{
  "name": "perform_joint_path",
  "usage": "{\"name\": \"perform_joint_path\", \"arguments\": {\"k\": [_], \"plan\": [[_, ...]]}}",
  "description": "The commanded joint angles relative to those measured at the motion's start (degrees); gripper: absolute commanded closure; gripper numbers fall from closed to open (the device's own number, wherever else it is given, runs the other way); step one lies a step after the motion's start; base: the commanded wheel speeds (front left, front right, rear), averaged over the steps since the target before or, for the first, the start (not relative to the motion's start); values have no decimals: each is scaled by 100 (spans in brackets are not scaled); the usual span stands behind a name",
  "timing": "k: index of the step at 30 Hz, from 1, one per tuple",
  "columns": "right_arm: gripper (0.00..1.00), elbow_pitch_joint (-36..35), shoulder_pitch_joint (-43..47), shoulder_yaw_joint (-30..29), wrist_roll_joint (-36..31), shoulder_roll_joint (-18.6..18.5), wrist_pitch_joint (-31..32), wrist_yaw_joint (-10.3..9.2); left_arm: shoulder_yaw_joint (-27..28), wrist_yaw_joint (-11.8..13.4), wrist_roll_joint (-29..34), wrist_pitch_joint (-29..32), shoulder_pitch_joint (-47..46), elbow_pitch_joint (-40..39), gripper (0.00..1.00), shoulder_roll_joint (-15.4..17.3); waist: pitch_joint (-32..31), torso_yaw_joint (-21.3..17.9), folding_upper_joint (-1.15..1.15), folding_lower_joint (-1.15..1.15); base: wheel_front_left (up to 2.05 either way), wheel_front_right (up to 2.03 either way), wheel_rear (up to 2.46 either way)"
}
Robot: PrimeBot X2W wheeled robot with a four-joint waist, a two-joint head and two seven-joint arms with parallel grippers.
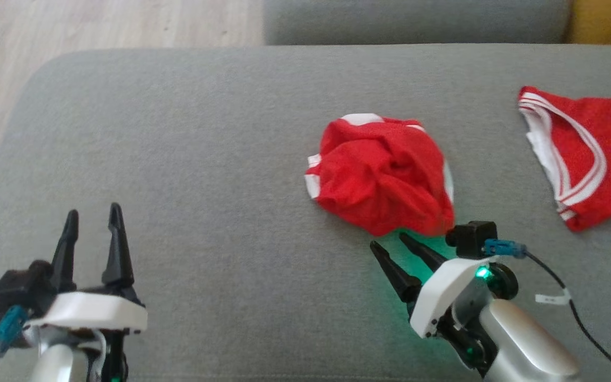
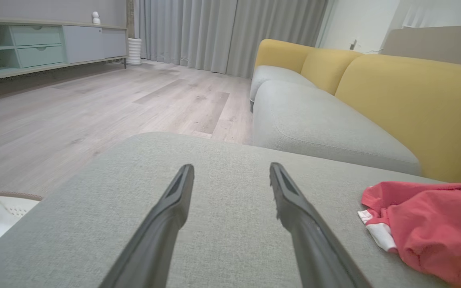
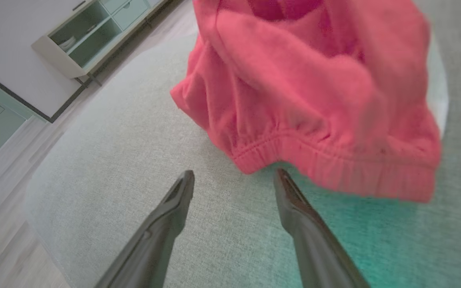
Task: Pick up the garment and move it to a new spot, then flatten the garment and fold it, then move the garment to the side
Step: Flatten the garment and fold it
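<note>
Left fingers (image 1: 117, 244) and right fingers (image 1: 390, 268) stand apart, empty; the right pair nearly touches the crumpled red garment (image 1: 382, 172) on the cushion (image 1: 178, 159). Light, limp cloth, I judge; I'd pinch its elastic hem (image 3: 334, 168).

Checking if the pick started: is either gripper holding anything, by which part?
Nothing is held. The right gripper is open at the elastic hem of the crumpled garment, not closed on it; the left gripper is open, away from it.

Grey cushion (image 1: 178, 159) bears a crumpled red garment (image 1: 382, 175) (jersey (image 1: 581, 154) well apart)
</note>
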Motion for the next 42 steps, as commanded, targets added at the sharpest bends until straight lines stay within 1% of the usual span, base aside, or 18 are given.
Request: {"name": "perform_joint_path", "arguments": {"k": [1,5,9,10,12,13,17,22,23,24,27,31,34,35,38,40,41,42], "plan": [[0,-34,-234,65,20,72,-88,-4,248,-31,58,-70,-319,-161,0,48,132,177,0,0,0,0,0],[0,518,-495,33,42,219,-310,-4,260,-112,114,-70,-443,-103,0,-14,269,423,0,0,0,0,0],[0,852,-730,31,85,318,-607,-4,314,-169,162,-70,-506,-54,0,-62,356,570,0,0,0,0,0],[23,904,-783,47,99,333,-679,-4,334,-185,171,-70,-512,-37,0,-71,366,585,0,0,0,0,0],[80,976,-873,104,114,328,-800,-4,367,-210,195,-70,-519,-12,0,-97,374,596,0,0,0,0,0],[100,996,-909,128,128,315,-854,-4,383,-218,208,-70,-519,3,0,-111,368,590,0,0,0,0,0],[100,972,-1005,314,161,169,-847,-4,446,-246,249,-70,-492,65,0,-166,290,455,0,0,0,0,0],[100,371,-1137,525,397,-291,-523,-4,566,-282,268,-70,-424,124,0,-186,148,92,0,0,0,0,0],[100,371,-1137,525,397,-291,-523,-4,566,-282,268,-70,-424,124,0,-186,148,92,0,0,0,0,0],[100,216,-1153,533,491,-428,-380,-4,591,-287,273,-70,-414,125,0,-189,124,13,0,0,0,0,0],[100,-237,-1197,489,737,-931,174,-4,656,-308,288,-70,-393,124,0,-189,76,-211,0,0,0,0,0],[100,-786,-1080,340,1229,-1609,1207,-4,674,-335,320,-70,-374,114,0,-205,54,-422,0,0,0,0,0],[100,-942,-912,204,1406,-2149,2131,-4,667,-355,332,-70,-372,130,0,-220,72,-510,0,0,0,0,0],[100,-952,-793,60,1456,-2400,2683,-4,670,-370,335,-70,-380,144,0,-223,97,-540,0,0,0,0,0],[100,-865,-659,-170,1318,-2592,3284,-4,669,-399,334,-70,-403,162,0,-228,141,-542,0,0,0,0,0],[100,-793,-576,-323,1187,-2539,3461,-4,654,-423,335,-70,-428,179,0,-233,175,-511,0,0,0,0,0],[80,-736,-527,-406,1124,-2465,3496,-4,646,-435,334,-70,-444,194,0,-234,187,-490,0,0,0,0,0],[51,-670,-476,-481,1045,-2384,3518,-4,639,-445,334,-70,-456,213,0,-236,190,-466,0,0,0,0,0]]}}
